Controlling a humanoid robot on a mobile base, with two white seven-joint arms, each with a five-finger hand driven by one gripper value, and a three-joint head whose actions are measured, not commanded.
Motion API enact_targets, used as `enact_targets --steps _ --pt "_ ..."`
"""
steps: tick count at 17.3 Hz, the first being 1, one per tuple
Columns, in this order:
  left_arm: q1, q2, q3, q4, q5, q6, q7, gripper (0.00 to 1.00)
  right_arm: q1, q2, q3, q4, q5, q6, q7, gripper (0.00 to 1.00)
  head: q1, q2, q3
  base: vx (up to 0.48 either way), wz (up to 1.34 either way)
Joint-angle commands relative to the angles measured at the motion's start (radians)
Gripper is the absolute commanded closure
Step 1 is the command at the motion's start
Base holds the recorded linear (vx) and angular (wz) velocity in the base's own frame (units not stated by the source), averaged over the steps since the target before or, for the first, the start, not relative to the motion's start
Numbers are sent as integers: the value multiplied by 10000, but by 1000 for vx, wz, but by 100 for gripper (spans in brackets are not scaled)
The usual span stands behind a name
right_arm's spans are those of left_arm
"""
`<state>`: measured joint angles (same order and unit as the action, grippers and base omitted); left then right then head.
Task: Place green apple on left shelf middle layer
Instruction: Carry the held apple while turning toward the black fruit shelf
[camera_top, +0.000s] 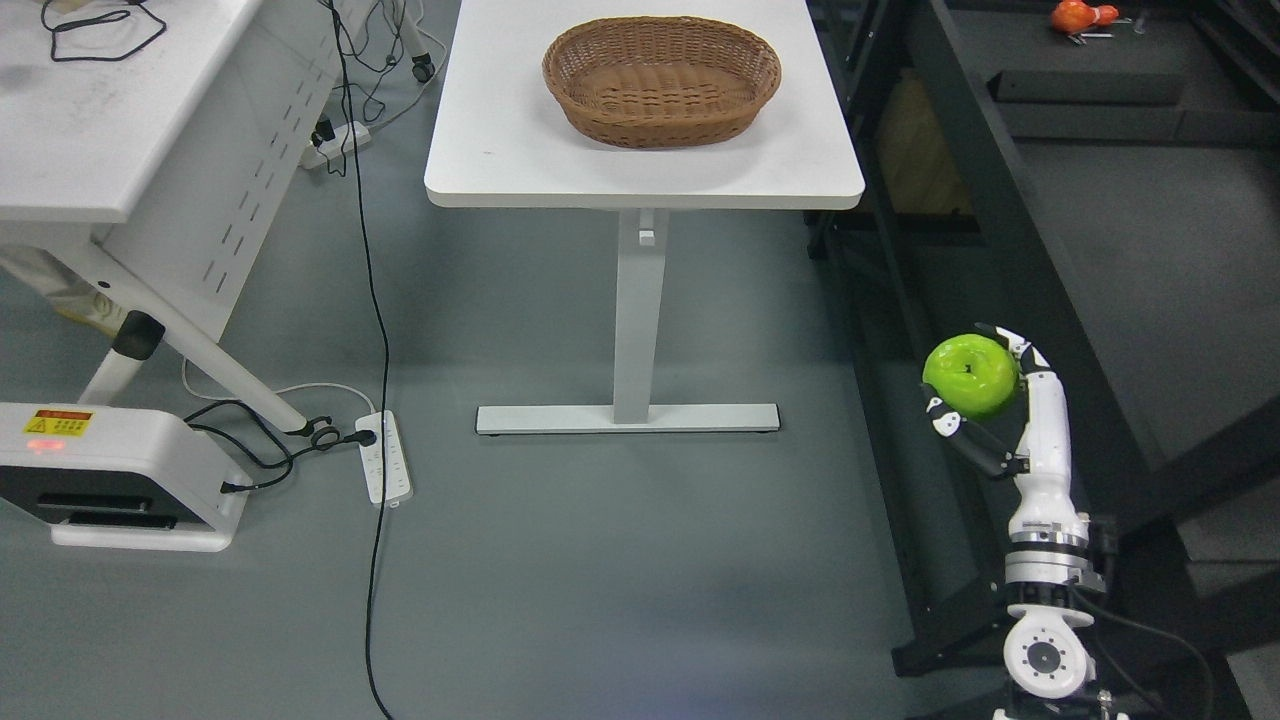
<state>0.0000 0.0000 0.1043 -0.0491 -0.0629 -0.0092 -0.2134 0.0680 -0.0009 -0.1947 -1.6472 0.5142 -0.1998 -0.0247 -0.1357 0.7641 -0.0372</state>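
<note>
1. Bench (480, 130), far centre: carries an empty wicker basket (662, 78); no part in the current step.
2. Green apple (970, 375), near right: enclosed by the right robot hand (985, 395), fingers wrapped around it from below and behind, held above the floor.
3. Dark shelf (1040, 250), right: just beside the held apple.
4. Step, as judged: carry phase, apple secured, not yet placed. Next move calls for locating the middle layer and reaching in level.
</note>
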Motion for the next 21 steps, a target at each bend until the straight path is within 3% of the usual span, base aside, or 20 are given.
enact_targets --steps 1,13,21 --pt "92 175 0 0 0 0 -14 0 41 -166 229 -3 12 -12 32 100 0 0 0 -272 -267" --pt "92 175 0 0 0 0 1 0 241 -166 107 -3 88 -73 17 100 0 0 0 -226 -716" --pt "92 175 0 0 0 0 1 0 -601 -166 -292 425 1698 1551 1 100 0 0 0 -48 -1053"
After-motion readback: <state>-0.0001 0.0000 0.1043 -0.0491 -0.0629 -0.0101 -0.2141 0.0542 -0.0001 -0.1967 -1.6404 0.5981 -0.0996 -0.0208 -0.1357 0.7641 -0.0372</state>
